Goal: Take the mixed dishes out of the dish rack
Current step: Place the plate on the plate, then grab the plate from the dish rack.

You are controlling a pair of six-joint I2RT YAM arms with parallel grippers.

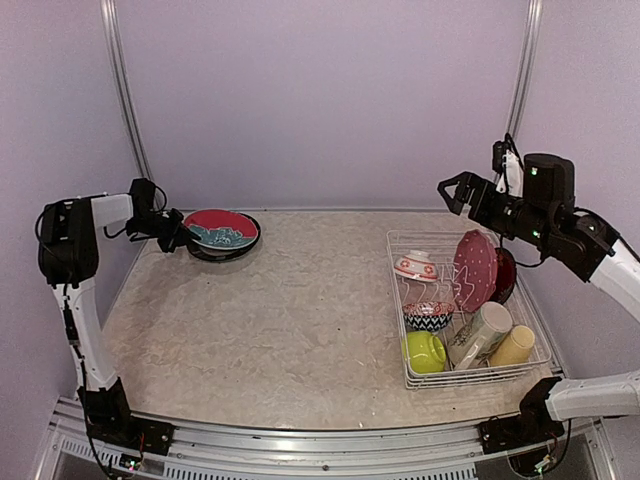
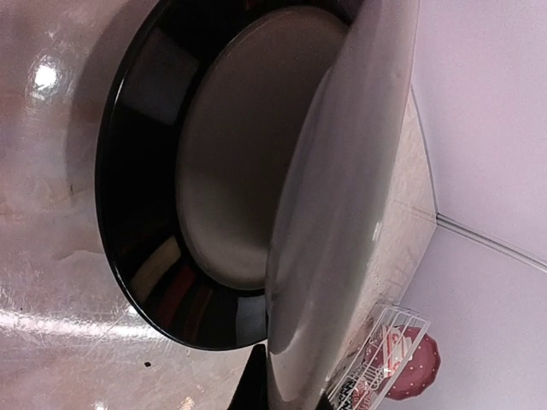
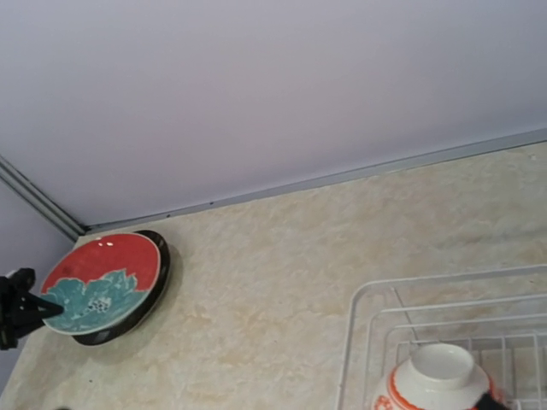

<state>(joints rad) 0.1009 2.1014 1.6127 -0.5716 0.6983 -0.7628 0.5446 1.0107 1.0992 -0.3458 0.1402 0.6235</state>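
Observation:
At the back left, my left gripper (image 1: 183, 234) is shut on the near rim of a red plate with a teal flower (image 1: 221, 229). That plate lies tilted on a black-rimmed cream plate (image 1: 232, 250). The left wrist view shows the held plate's grey underside (image 2: 342, 196) over the black-rimmed plate (image 2: 214, 154), with one dark finger (image 2: 250, 389) beside the rim. My right gripper (image 1: 456, 189) hangs open and empty above the back left corner of the white dish rack (image 1: 399, 330). In the right wrist view its fingertips just show at the bottom edge.
The rack holds a red-patterned bowl (image 1: 415, 266), a dark red dotted plate (image 1: 475, 270), a blue-chevron bowl (image 1: 428, 316), a lime-green bowl (image 1: 424, 352), a cream mug (image 1: 481, 334) and a yellow mug (image 1: 513, 346). Walls close the back and sides.

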